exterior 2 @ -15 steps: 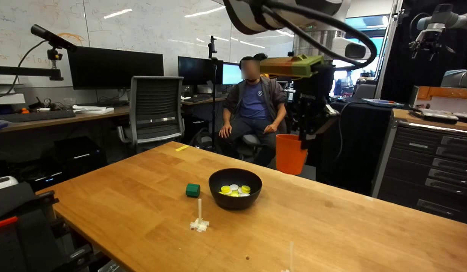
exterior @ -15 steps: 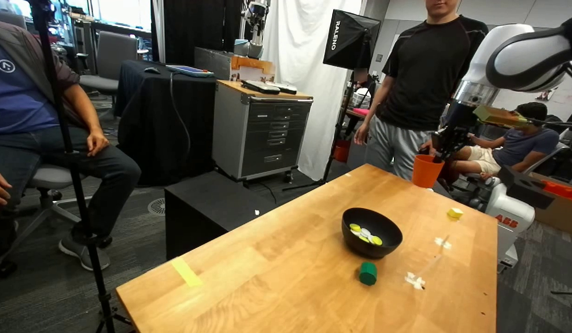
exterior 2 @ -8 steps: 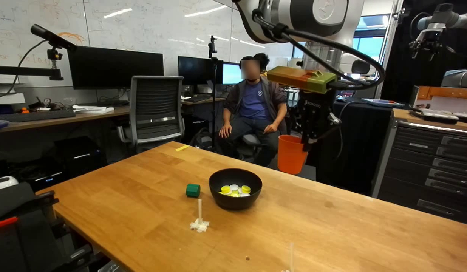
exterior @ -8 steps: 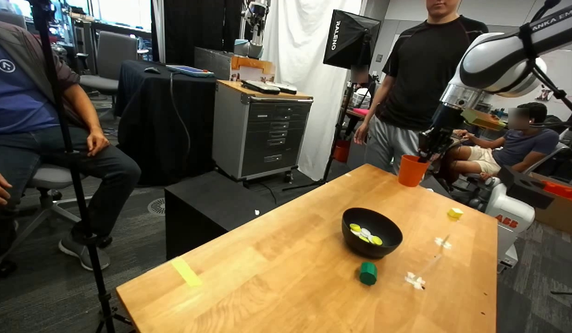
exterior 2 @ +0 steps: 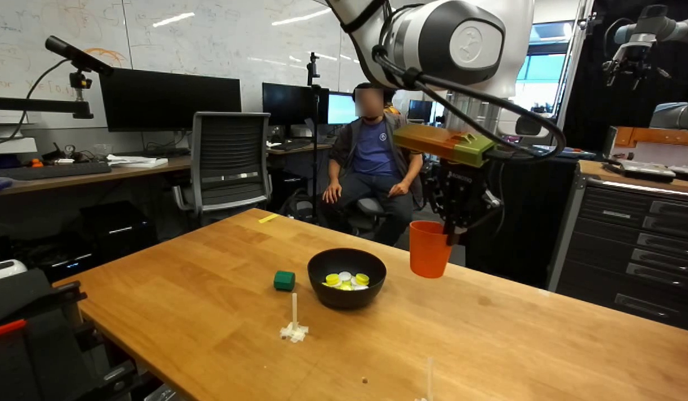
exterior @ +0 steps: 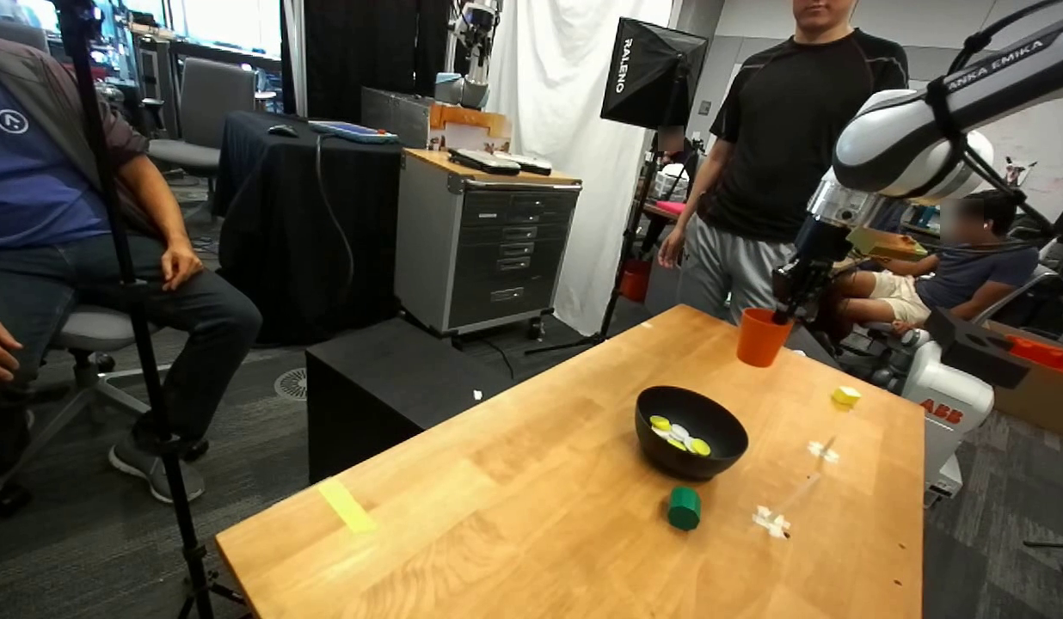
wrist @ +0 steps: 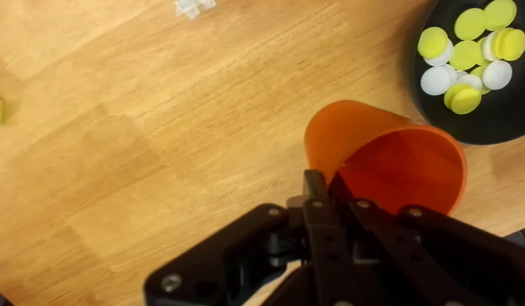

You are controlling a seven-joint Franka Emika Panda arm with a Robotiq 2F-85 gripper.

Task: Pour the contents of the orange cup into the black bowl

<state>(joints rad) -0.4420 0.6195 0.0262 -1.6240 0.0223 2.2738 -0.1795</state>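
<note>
The orange cup (exterior: pixel 762 338) hangs upright, or nearly so, from my gripper (exterior: pixel 785 313) at the far end of the table. One finger lies outside its wall and one inside, shut on the rim, as the wrist view shows at the fingertips (wrist: pixel 314 183). Inside, the cup (wrist: pixel 402 170) shows bare orange wall; part of it is hidden by the gripper. Its base is clear of the tabletop. The black bowl (exterior 2: pixel 347 301) stands beside it, and in it lie the contents, yellow and white discs (wrist: pixel 465 55).
A small green block (exterior 2: pixel 284 280) lies by the bowl. Near the table's side edge sits a yellow block (exterior: pixel 845 395). A thin pale stick (exterior 2: pixel 294 311) stands taped to the wooden table (exterior 2: pixel 210 278). A person (exterior: pixel 789 146) stands beyond the far end.
Held by the gripper, the cup has sunk closer to the tabletop. Bowl, discs and blocks stay where they were.
</note>
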